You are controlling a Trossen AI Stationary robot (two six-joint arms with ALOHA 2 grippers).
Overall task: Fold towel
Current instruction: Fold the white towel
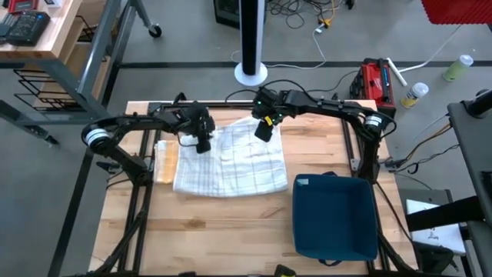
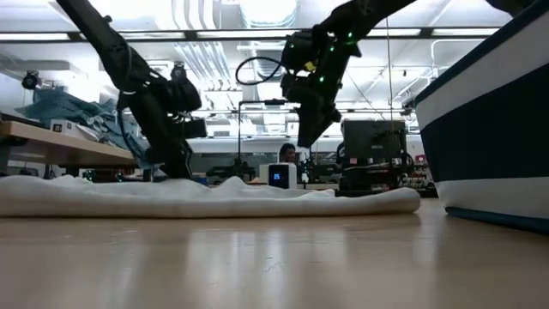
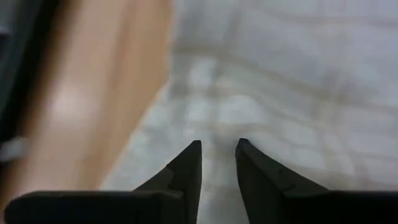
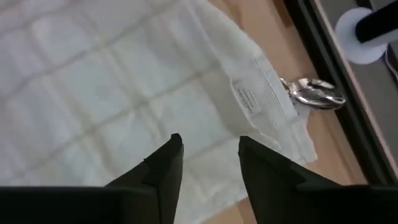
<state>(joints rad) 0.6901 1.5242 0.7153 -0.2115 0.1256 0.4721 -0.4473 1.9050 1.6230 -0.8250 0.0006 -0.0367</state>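
The white checked cloth towel [image 1: 229,163] lies flat, folded over, on the far half of the pale wooden table [image 1: 215,231], just left of the dark blue plastic bin [image 1: 334,217]. The left gripper [image 1: 202,145] is low, down at the cloth near the far-left corner, the right gripper [image 1: 262,131] well above the cloth near the far-right corner by the sewn label [image 4: 247,98]. Each has its fingers parted with nothing between them. To fold again cleanly, I judge each should descend on a matching corner, pinch all layers, then carry evenly so edges align.

A sewn label with print shows on the towel, and a lit number display in the background.
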